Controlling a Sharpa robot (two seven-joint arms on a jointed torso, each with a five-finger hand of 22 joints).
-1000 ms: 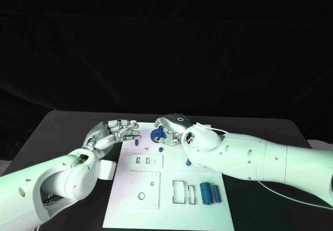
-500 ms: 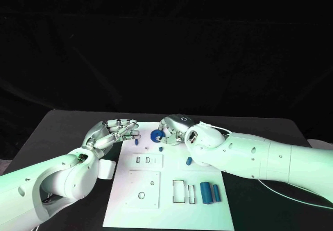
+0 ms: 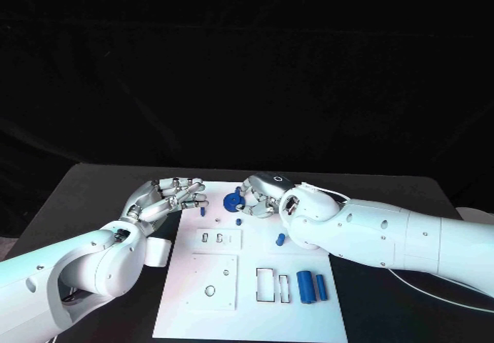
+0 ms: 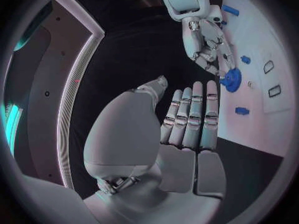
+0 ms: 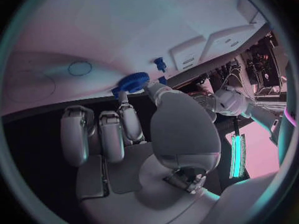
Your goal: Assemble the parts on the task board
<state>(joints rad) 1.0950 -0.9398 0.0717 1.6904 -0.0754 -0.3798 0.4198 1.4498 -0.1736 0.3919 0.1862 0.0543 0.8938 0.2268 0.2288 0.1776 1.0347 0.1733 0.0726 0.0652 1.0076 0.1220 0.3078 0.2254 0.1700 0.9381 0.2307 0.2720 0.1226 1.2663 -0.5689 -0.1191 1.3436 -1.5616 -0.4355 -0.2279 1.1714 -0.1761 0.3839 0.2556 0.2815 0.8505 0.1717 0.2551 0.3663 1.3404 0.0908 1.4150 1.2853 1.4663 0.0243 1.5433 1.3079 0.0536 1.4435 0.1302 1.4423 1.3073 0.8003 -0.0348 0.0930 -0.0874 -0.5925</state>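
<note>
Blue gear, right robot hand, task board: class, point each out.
blue gear (image 5: 131,81), right wrist view, toothed rim.
right robot hand (image 3: 261,191), head view, back of hand.
task board (image 3: 206,314), head view, bare near corner.

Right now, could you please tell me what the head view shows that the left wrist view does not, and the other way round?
Head view alone: two blue cylinders lying side by side at the task board's near end, and the rectangular cut-outs beside them. Left wrist view alone: the left robot hand's palm side, fingers straight and together, holding nothing. Both views: the right robot hand drawing back from the blue gear at the board's far end, with small blue parts on the white board.
</note>
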